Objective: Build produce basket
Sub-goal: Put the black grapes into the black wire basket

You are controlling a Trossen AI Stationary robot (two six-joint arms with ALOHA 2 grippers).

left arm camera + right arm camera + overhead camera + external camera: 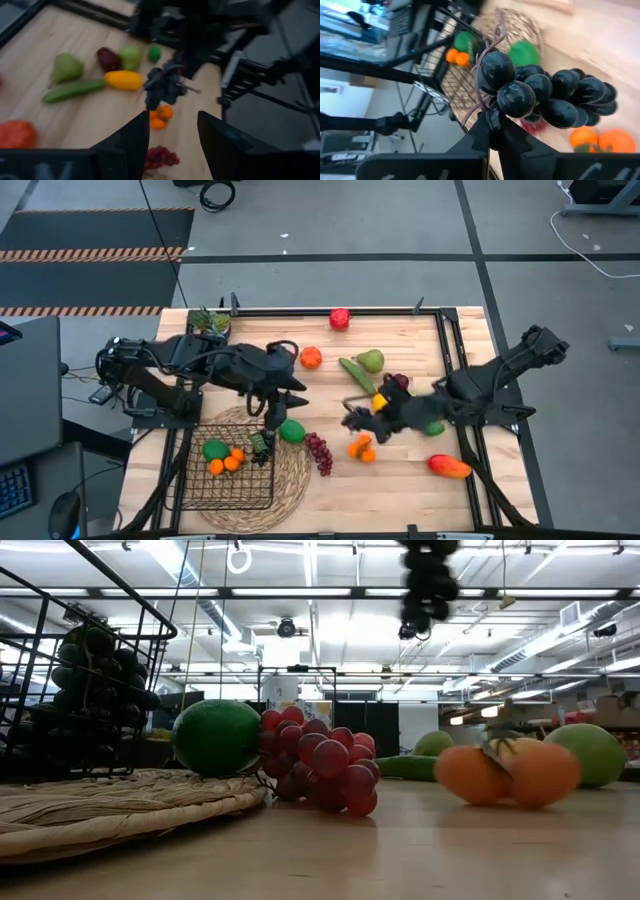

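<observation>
Dark grapes [545, 97] hang clamped in the right gripper [492, 122] jaws (overhead blurs this); left gripper [172, 135] jaws apart.

No legible text, label, brand, number or sign appears in any of my views. The faint pale marks on my wrist housings, seen at the lower edge of each wrist view, are too blurred for me to read.

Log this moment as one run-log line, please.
right tool: shut on dark grapes, lifted | left tool: open, empty, above basket edge
</observation>
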